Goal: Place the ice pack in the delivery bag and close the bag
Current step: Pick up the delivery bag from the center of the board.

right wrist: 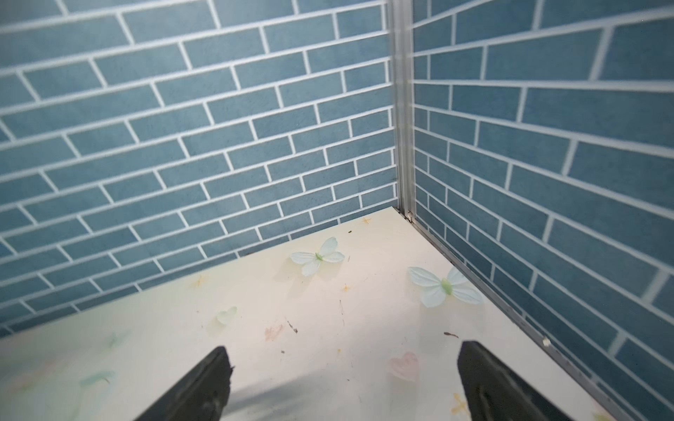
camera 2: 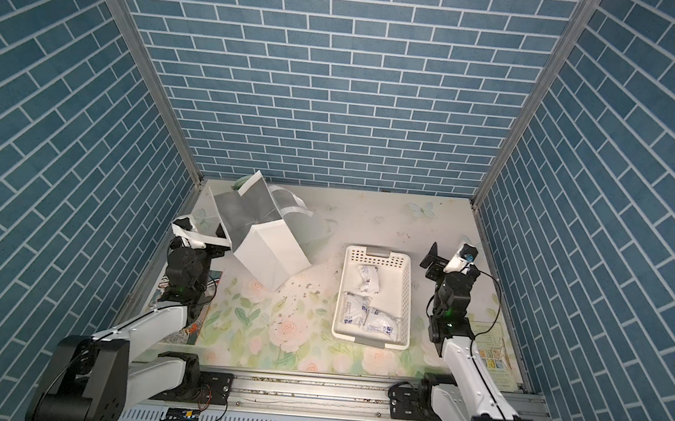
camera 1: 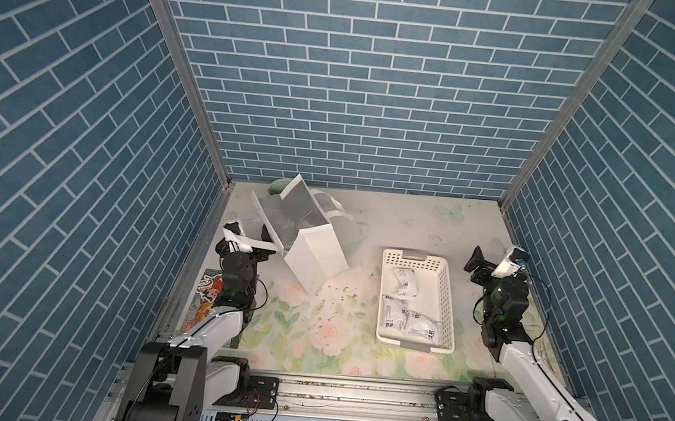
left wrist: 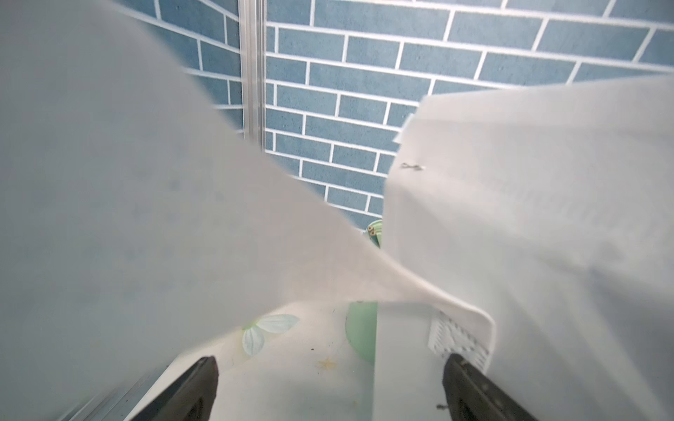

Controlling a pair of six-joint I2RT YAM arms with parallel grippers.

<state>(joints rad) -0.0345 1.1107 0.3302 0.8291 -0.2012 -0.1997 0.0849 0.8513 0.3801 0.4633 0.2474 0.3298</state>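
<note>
Delivery bag (left wrist: 529, 218), strap (left wrist: 146, 182) draped close (blurred), gripper (left wrist: 330, 359) spread

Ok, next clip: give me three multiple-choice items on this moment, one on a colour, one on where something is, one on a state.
1. The delivery bag has a lining that is: A) silver B) blue C) black
2. The ice packs lie: A) inside the bag B) on a plate C) in the white perforated basket
3. The right gripper is: A) shut on a pack B) open and empty C) shut on a strap

Answers:
1. A: shiny silver foil shows inside the bag's open mouth in both top views.
2. C: every pack in view sits within the basket's walls.
3. B: the right wrist view shows its fingers wide apart with nothing between them.
</note>
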